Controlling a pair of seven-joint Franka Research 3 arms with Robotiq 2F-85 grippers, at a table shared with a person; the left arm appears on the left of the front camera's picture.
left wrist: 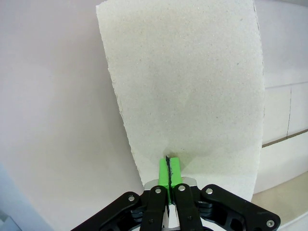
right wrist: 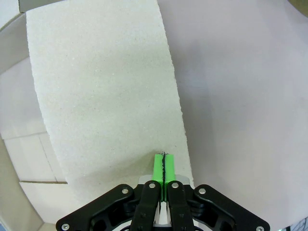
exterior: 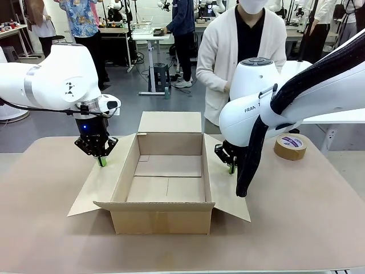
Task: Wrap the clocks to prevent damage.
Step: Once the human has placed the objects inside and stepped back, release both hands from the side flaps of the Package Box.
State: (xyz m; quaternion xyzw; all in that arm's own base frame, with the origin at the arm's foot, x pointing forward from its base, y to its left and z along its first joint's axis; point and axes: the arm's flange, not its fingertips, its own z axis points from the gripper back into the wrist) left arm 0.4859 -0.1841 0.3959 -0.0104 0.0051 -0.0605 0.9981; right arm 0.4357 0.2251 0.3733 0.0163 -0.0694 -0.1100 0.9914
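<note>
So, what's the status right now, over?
Left fingers and right fingers shut, tips on the side flaps of the cardboard box. Box open, flaps spread. Tape roll off right, person beyond, neither blocking.

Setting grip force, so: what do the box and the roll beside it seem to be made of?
Box: brown cardboard, matte; up close its flap looks grainy and fibrous with a rough cut edge. Roll: probably packing tape, tan and smooth outside, wound on a printed core; paper or plastic is too small to tell.

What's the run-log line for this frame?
left gripper: shut, at left flap | right gripper: shut, at right flap | box: open, empty
</note>
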